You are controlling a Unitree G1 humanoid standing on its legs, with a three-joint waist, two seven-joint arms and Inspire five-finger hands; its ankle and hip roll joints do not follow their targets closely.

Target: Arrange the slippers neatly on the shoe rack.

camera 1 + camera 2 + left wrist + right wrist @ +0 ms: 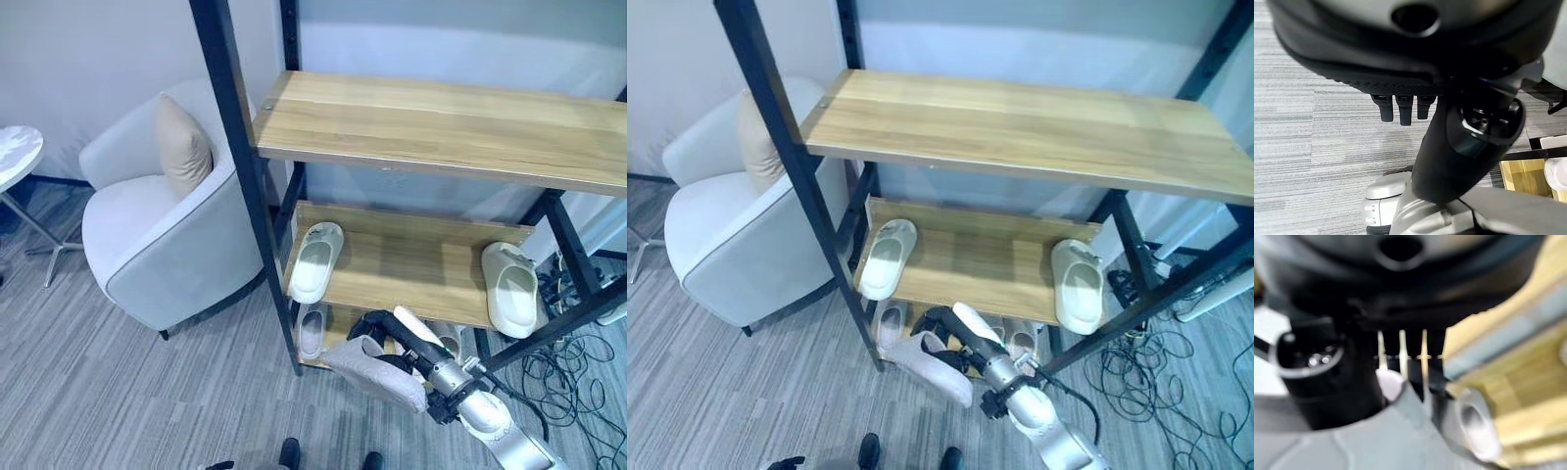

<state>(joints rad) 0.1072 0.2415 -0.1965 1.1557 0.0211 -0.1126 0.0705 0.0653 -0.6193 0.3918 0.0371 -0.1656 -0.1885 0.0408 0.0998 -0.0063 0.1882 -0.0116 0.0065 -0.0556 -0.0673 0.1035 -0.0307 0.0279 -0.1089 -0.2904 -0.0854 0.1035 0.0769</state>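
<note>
Right hand [384, 338] is low in front of the shoe rack [431, 127], fingers and thumb curled around a grey slipper [377, 372] held out over the carpet [118, 392] just ahead of the bottom shelf. Left hand [1400, 105]: fingers hang straight and relaxed over the carpet, holding nothing.

Rack: black metal frame, light wood boards. Top shelf bare.

Middle shelf [411, 259] has one white slipper [315, 259] at its left end, heel over the front edge, beside the front-left post. A second white slipper [513, 286] sits at the right end, also reaching the front edge, near the diagonal brace. Wide bare board between them.

Bottom shelf: a pale slipper [312, 331] at the left end, just behind the post; more pale slippers [1021, 338] show past the right hand, details hard to tell.

Held slipper: grey, soft-looking, opening side up, tilted, toe pointing left.

White armchair [162, 235] with a beige cushion [181, 147] stands close to the rack's left side; little gap there. Tangle of cables [573, 367] on the floor to the right.
</note>
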